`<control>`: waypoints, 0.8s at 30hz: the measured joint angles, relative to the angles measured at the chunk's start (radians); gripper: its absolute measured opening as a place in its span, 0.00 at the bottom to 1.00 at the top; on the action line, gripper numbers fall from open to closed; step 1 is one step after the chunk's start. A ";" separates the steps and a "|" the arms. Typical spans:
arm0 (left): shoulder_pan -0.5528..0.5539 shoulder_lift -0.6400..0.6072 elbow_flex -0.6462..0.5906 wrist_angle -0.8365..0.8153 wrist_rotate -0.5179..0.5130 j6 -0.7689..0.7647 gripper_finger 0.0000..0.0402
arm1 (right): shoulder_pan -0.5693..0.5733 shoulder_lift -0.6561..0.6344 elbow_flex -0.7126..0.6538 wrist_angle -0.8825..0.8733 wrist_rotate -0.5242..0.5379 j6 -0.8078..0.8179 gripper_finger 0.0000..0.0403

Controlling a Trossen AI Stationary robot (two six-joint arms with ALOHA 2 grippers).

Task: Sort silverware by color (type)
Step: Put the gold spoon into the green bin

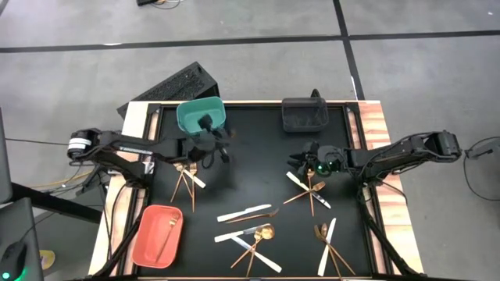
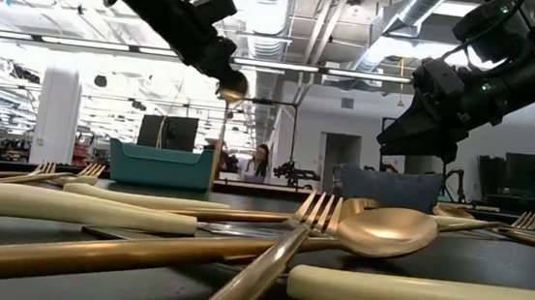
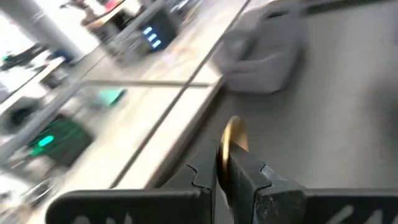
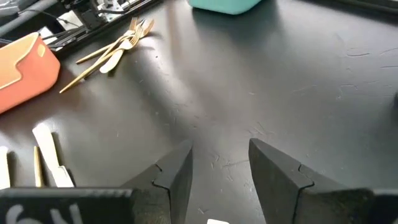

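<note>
Gold spoons and forks and white-handled knives lie in loose heaps on the black mat: one below the teal bin (image 1: pixel 186 178), one at the middle front (image 1: pixel 251 234), one at the front right (image 1: pixel 328 246), one by the right arm (image 1: pixel 308 191). My left gripper (image 1: pixel 217 148) hangs in front of the teal bin (image 1: pixel 201 115), shut on a gold utensil (image 2: pixel 233 86). My right gripper (image 1: pixel 301 160) hovers open over bare mat, nothing between its fingers (image 4: pixel 177 171). My left gripper pinches the gold utensil between its two fingers, with a rounded gold end (image 3: pixel 235 134) sticking out past the fingertips. In the low view the thin handle (image 2: pixel 221 141) hangs down below the gripper, clear of the table. Spoon or fork, I cannot tell.
A salmon bin (image 1: pixel 158 234) at the front left holds one gold utensil. A black bin (image 1: pixel 305 115) stands at the far right of the mat. Wooden rails (image 1: pixel 367 125) border the mat. Bare mat lies between the two grippers (image 1: pixel 258 164).
</note>
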 joint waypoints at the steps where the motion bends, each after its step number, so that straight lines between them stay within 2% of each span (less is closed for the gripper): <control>1: 0.021 -0.015 0.020 -0.050 -0.012 0.008 0.02 | -0.001 0.000 0.000 0.001 0.000 0.000 0.43; 7: 0.141 -0.033 0.170 -0.277 -0.054 0.174 0.02 | -0.002 0.000 0.000 0.009 0.027 -0.001 0.43; 12: 0.195 -0.029 0.259 -0.340 -0.054 0.288 0.02 | -0.002 0.000 0.000 0.009 0.027 -0.002 0.43; 18: 0.267 -0.029 0.280 -0.345 -0.054 0.406 0.03 | -0.002 0.000 0.000 0.009 0.027 -0.003 0.43; 24: 0.354 -0.029 0.239 -0.379 -0.010 0.425 0.03 | -0.002 0.000 0.000 0.009 0.028 0.000 0.43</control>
